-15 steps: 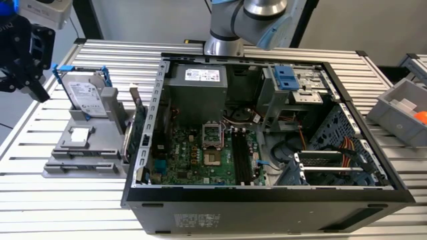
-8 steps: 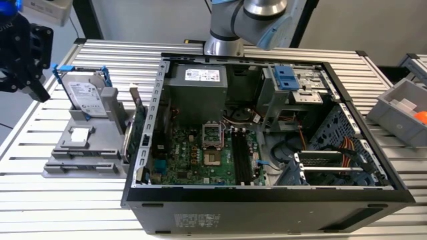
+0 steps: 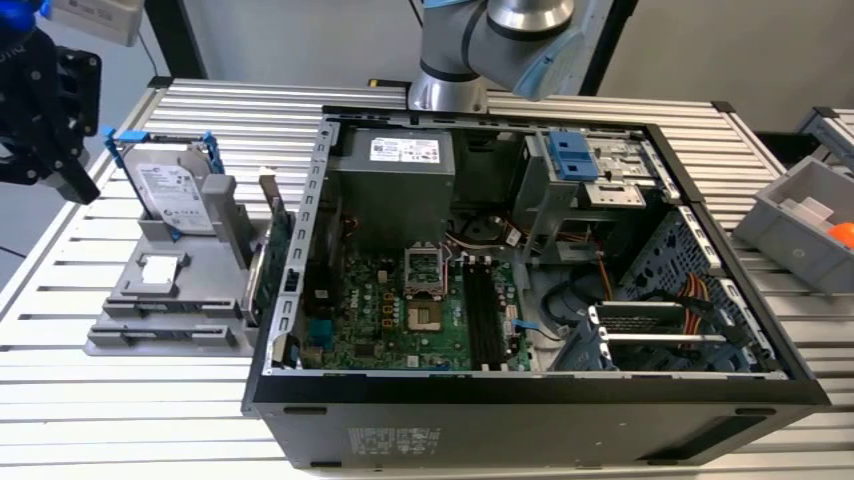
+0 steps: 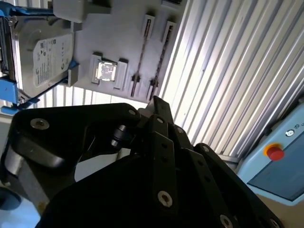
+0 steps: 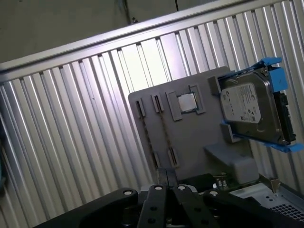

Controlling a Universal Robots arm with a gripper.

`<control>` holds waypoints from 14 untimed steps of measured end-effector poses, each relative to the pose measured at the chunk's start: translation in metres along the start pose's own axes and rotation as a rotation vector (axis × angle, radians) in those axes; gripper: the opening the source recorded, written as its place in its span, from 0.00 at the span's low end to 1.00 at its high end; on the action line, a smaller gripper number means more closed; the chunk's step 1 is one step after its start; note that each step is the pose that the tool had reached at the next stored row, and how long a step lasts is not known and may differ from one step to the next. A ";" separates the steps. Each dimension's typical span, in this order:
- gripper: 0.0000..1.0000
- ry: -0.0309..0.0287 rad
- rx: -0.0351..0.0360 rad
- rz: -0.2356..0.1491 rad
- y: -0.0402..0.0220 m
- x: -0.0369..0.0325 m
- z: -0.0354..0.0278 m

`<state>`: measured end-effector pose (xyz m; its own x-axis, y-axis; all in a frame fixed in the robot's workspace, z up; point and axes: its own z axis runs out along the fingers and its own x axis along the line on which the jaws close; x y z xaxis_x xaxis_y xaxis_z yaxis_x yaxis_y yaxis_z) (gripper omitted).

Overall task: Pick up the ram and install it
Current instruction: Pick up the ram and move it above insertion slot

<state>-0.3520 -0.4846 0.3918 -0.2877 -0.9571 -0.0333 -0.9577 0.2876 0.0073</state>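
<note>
an open computer case (image 3: 534,300) lies on a ribbed metal bench (image 3: 134,400), its motherboard (image 3: 400,310) facing up. at the exterior view's left, just beside the case, a grey fixture (image 3: 174,310) rests on the bench. it holds a silver hard drive (image 3: 174,195) in a blue frame and a small square chip (image 5: 186,102). in both wrist views two thin dark strips, apparently the ram (image 5: 165,132), stand on edge in the fixture's slotted holders beside the chip. a green expansion card (image 3: 276,255) stands between the fixture and the case wall. the black gripper (image 4: 156,102) hangs in the air above the bench at the fixture's near end, apart from the ram. its fingertips look pressed together, with nothing seen between them.
</note>
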 end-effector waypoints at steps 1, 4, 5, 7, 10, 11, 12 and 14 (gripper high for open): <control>0.00 0.0000 -0.0003 -0.010 0.0000 0.0000 0.0000; 0.00 0.0004 -0.0014 -0.042 0.0000 0.0000 -0.0001; 0.00 0.0005 -0.0018 -0.052 0.0000 0.0000 0.0000; 0.00 0.0005 -0.0024 -0.074 0.0000 0.0000 0.0000; 0.00 0.0008 -0.0036 -0.107 0.0000 0.0000 0.0000; 0.00 0.0009 -0.0040 -0.118 0.0000 0.0000 0.0000; 0.00 0.0009 -0.0043 -0.129 0.0000 0.0000 0.0000; 0.00 0.0011 -0.0050 -0.150 0.0000 0.0000 0.0000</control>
<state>-0.3520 -0.4846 0.3918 -0.1409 -0.9895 -0.0333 -0.9900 0.1408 0.0073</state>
